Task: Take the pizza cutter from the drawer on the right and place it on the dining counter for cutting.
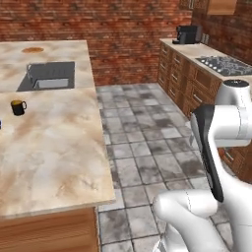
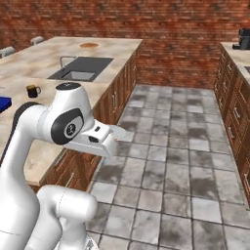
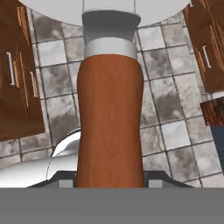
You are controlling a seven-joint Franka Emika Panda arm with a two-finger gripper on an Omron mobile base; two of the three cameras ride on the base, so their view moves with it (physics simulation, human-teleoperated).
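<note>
1. Hand view: the gripper (image 3: 110, 181) was clamped on the pizza cutter (image 3: 110, 113), one dark fingertip on each side of its brown wooden handle, low in the picture.
2. The handle ran straight up the middle of that view; a grey metal collar sat above the wood, and the pale round blade was cut off by the top edge.
3. The cutter was up in the air over the grey tiled floor (image 3: 175, 92), touching nothing but the gripper.
4. Wooden cabinet fronts with silver bar handles (image 3: 17, 83) lay at the left of the hand view, more at the upper right (image 3: 210, 52).
5. Right base view: the arm's white hand (image 2: 95, 136) pointed out over the tiled aisle (image 2: 166, 161), just beside the near edge of the dining counter (image 2: 29, 151). Fingertips and cutter couldn't be made out there.
6. Left base view: the arm (image 1: 216, 147) rose at the lower right, well apart from the dining counter (image 1: 49, 162), which was on the left.
7. On the counter, mid distance: a small dark mug (image 1: 18, 107), also seen from the right side (image 2: 32, 91).
8. A blue item (image 2: 4, 103) sat at the left edge, near the mug; cannot tell what it was.
9. Farther: the sink (image 1: 49, 76) with a tap, set in the slab.
10. Farther still: a round orange-brown pizza (image 1: 32, 49) near the far end.
11. Across the aisle: wooden drawers (image 1: 189, 86), a stovetop (image 1: 224, 64) and a dark coffee machine (image 1: 186, 34).
12. Brick wall (image 1: 123, 29) at the back.
</note>
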